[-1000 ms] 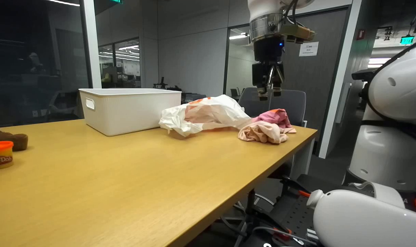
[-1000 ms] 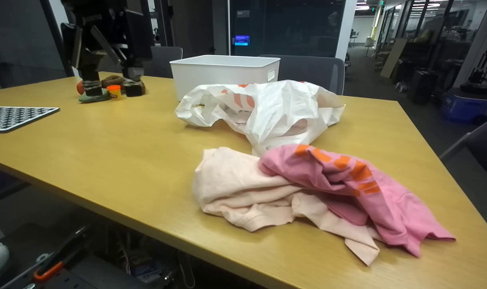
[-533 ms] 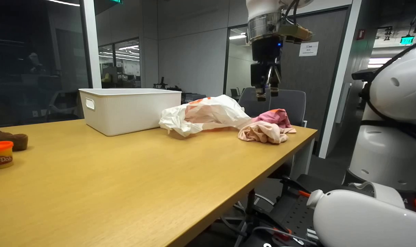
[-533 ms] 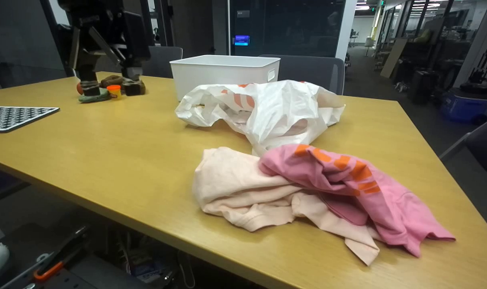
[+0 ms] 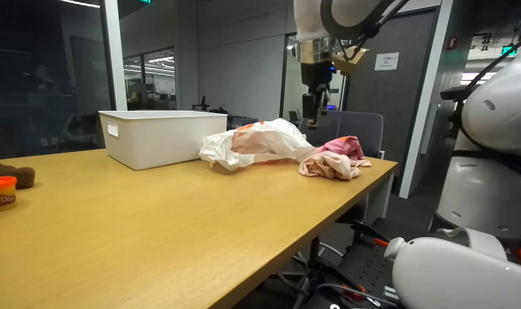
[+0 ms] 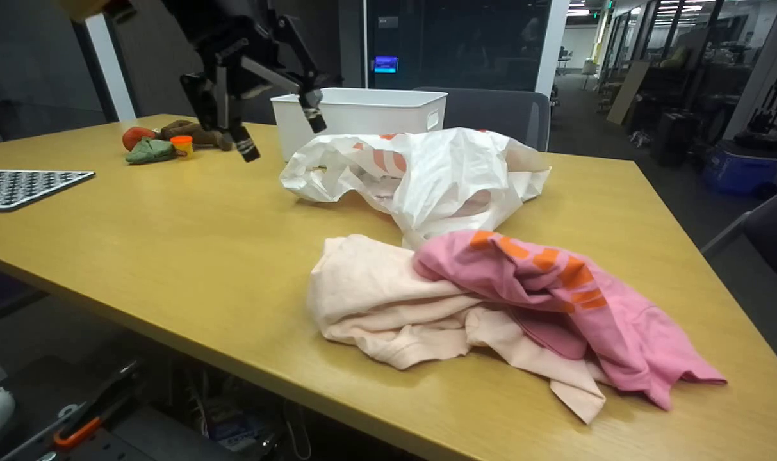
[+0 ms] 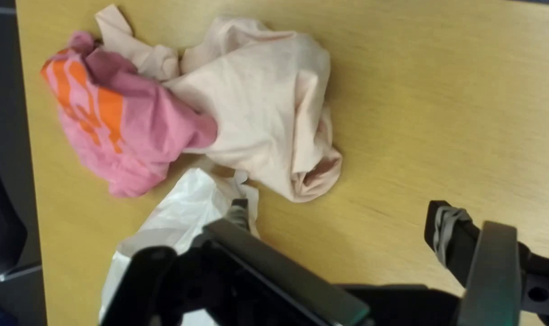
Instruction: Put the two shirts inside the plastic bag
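Two shirts lie crumpled together on the table: a pale pink one (image 6: 375, 288) and a brighter pink one with orange print (image 6: 638, 333), which partly overlaps it. Touching or very near them, the whitish plastic bag (image 6: 452, 186) lies slumped, its mouth side partly raised in an exterior view (image 5: 264, 141). My gripper (image 6: 280, 136) hangs in the air above the table, tilted, its fingers wide apart. In the wrist view the gripper (image 7: 338, 206) holds nothing; one finger overlaps the bag (image 7: 183, 213) in the picture, and the pale shirt (image 7: 251, 99) lies ahead of the gap.
A rigid white box (image 5: 166, 139) stands behind the bag. Away from the shirts are a Play-Doh tub (image 6: 182, 146), a green soft item (image 6: 150, 151) and a brown one (image 6: 196, 133). A patterned board (image 6: 23, 187) lies at the table's side. Chairs (image 5: 363, 128) stand beyond the edge.
My gripper has swung over toward the bag, left in an exterior view and right in an exterior view, and has turned and tilted. It stays open. Shirts and bag have not moved.
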{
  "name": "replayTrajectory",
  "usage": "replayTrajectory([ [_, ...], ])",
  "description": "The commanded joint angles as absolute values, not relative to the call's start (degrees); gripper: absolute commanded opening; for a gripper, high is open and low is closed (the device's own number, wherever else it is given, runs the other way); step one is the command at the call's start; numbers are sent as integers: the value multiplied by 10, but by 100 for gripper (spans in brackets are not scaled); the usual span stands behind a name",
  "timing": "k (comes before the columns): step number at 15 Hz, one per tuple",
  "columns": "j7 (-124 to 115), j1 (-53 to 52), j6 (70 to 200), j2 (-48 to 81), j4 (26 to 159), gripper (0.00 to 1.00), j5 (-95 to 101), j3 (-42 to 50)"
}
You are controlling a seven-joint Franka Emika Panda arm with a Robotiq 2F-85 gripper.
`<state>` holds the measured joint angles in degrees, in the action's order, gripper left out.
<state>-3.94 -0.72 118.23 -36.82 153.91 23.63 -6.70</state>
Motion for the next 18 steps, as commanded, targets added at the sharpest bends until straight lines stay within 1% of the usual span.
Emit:
replayTrajectory([
  [1, -30, 27, 1270, -278, 1490, 100, 311, -57],
  [4, -38, 50, 1331, -202, 1437, 100, 371, -52],
  [9, -58, 52, 1398, -83, 1352, 100, 411, -39],
  [11, -81, 54, 1420, -50, 1332, 100, 452, -34],
  [17, -158, 47, 1428, 2, 1308, 100, 599, -4],
  [18, -163, 46, 1431, 5, 1309, 75, 609, 1],
])
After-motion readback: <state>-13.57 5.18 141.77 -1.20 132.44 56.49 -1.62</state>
